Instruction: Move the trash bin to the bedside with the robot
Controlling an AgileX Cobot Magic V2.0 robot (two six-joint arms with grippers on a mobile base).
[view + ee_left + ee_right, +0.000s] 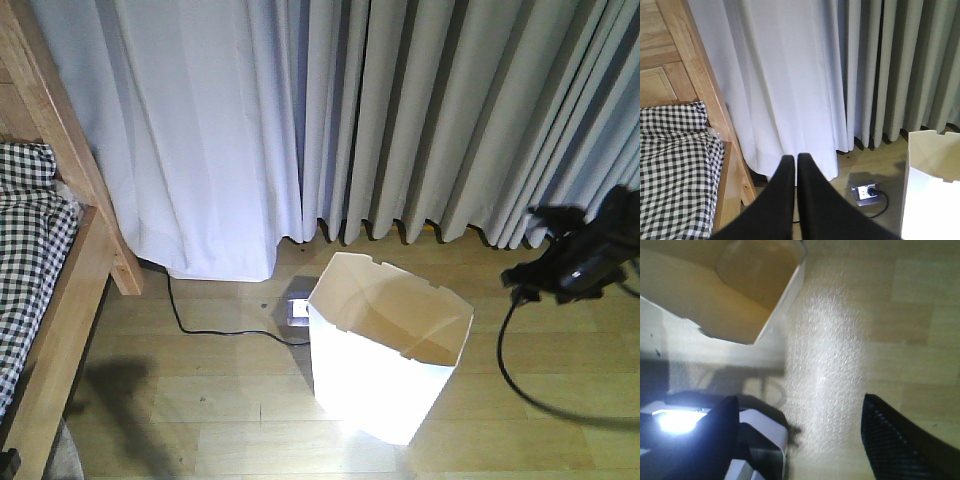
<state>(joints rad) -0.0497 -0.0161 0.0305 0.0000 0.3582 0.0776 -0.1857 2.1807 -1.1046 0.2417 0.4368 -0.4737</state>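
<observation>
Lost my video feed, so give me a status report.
Left claw shut, empty. Right claw open, beside bin. Bin upright, short of bed. Floor socket and cable lie between.

From my front camera the bed (40, 260) is cut off at the left edge, so I see only a corner of frame and gingham. The right end effector (575, 262) is a dark blur there; I cannot read its jaws. My left wrist view clips the trash bin (932, 185) at the right and bottom edges. In the right wrist view the bin's rim (760, 295) is blurred and cropped at the top.
</observation>
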